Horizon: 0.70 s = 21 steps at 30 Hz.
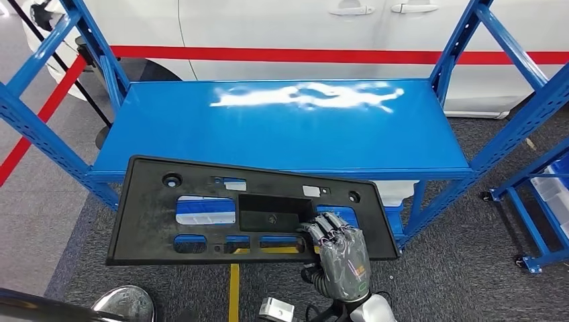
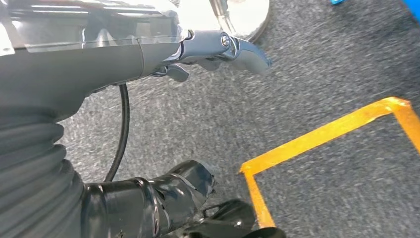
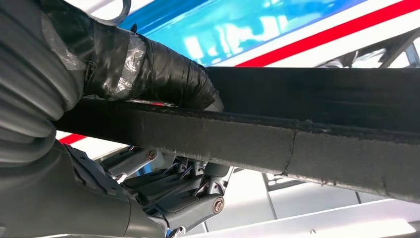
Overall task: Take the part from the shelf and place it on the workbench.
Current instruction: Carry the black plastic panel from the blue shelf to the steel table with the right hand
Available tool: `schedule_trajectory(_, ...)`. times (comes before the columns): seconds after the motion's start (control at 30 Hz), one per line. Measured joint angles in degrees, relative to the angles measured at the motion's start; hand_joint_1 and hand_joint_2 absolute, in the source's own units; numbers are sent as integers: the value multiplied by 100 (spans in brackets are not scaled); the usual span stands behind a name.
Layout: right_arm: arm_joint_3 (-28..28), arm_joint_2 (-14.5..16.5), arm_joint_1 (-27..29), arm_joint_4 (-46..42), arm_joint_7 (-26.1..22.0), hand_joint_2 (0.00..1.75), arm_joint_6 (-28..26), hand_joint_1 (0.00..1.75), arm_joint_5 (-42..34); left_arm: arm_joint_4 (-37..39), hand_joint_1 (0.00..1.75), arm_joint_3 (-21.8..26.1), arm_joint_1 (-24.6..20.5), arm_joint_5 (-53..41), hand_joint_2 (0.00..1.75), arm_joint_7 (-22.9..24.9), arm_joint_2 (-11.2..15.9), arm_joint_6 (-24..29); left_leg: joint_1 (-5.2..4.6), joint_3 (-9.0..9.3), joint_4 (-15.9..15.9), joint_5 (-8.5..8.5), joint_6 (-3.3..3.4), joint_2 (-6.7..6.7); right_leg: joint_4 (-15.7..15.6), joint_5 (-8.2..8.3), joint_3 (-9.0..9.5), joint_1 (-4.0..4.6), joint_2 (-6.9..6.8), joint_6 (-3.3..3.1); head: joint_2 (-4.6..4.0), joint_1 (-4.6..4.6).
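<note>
Head view: dominated by a blue rack (image 1: 282,134), its broad top board glaring with reflected light, a white car (image 1: 268,27) at 12 o'clock behind it. Cannot tell whether that board is the shelf or the surface the task names.

Next in size, the part (image 1: 154,221): a flat black panel with cut-outs, held clear in the air at 6 o'clock from the board, overlapping the board's near edge in the picture. Long axis running roughly 9 to 3 o'clock, the right end a little lower and nearer.

Carried by the right hand (image 1: 341,258) alone, gripping near the panel's 5 o'clock corner. Fingers (image 1: 329,228) curled over the near edge. In the right wrist view, thumb (image 3: 163,74) pressed on one face of the part (image 3: 307,144) and fingers (image 3: 188,198) on the other: a closed pinch on the rim.

Most of the panel reaching out toward 9 o'clock from the grip, so probably heavy on the unsupported left end and prone to sag or twist. Board straight ahead of the fingers at 12 o'clock.

Left hand (image 2: 148,208) low over grey carpet (image 2: 322,74) and yellow tape (image 2: 317,134), well apart from the panel, nothing seen in it; cannot tell how far curled. Right hand clearly the nearer.
</note>
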Motion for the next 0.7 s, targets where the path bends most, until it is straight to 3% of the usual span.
schedule_trajectory(0.1, 0, 30, -1, -14, -89, 175, -38, 175, -186, 0, 0, 0, -16, -7, 175, 2, 4, 2, -4, 670, -1046, 339, 28, -4, 146, 33, -154, -2, 0, 45, -1, 0)
schedule_trajectory(0.13, 0, 38, -2, -24, -118, 175, -37, 175, -244, 0, 0, 0, -21, -9, 175, 3, 5, 3, -13, 782, -1267, 387, 55, -10, 183, 47, -188, 5, 0, 70, 0, 0)
schedule_trajectory(0.3, 4, 42, -3, -44, -255, 175, -28, 175, -429, 1, 0, 1, -19, -35, 175, 19, 1, 4, -26, 750, -1366, 508, 197, -11, 217, 96, -248, 4, 16, 208, 0, 3)
schedule_trajectory(0.33, 5, 42, -3, -46, -297, 175, -23, 175, -483, 1, 0, 1, -26, -44, 175, 22, -1, 5, -19, 723, -1378, 560, 248, -3, 299, -1, -290, -5, 27, 246, -1, 6)
schedule_trajectory(0.4, 10, 42, -2, -46, -344, 175, -12, 175, -560, 1, 0, 2, -45, -48, 175, 26, -2, 6, -9, 642, -1393, 655, 315, 12, 782, -437, -466, -28, 44, 299, 0, 8)
schedule_trajectory(0.47, 15, 42, 1, -46, -357, 175, -8, 175, -594, 0, 0, 2, -47, -48, 175, 30, -1, 7, -18, 526, -1386, 735, 336, 17, 1471, -858, -663, -45, 43, 340, 1, 8)
schedule_trajectory(0.5, 16, 42, 3, -46, -358, 175, -8, 175, -600, 0, 0, 2, -46, -48, 175, 32, 0, 7, -23, 469, -1380, 772, 335, 20, 1663, -925, -675, -50, 44, 349, 0, 8)
schedule_trajectory(0.53, 17, 42, 2, -46, -358, 175, -8, 175, -601, 0, 0, 2, -45, -48, 175, 33, 1, 7, -26, 418, -1374, 806, 331, 21, 1643, -880, -580, -53, 44, 347, 0, 8)
schedule_trajectory(0.57, 17, 42, 1, -46, -359, 175, -9, 175, -600, 0, 0, 3, -45, -48, 175, 34, 1, 7, -28, 377, -1370, 838, 323, 20, 1390, -749, -366, -52, 44, 330, 0, 7)
schedule_trajectory(0.63, 18, 42, -4, -48, -359, 175, -11, 175, -595, 0, 0, 4, -48, -46, 175, 34, -1, 7, -35, 322, -1366, 895, 290, 15, 540, -509, 208, -30, 46, 263, 1, 7)
schedule_trajectory(0.7, 19, 42, -5, -56, -361, 175, -15, 175, -589, 0, 0, 4, -52, -44, 175, 33, -2, 9, -30, 300, -1375, 956, 229, 14, 26, -418, 502, 21, 49, 204, 1, 7)
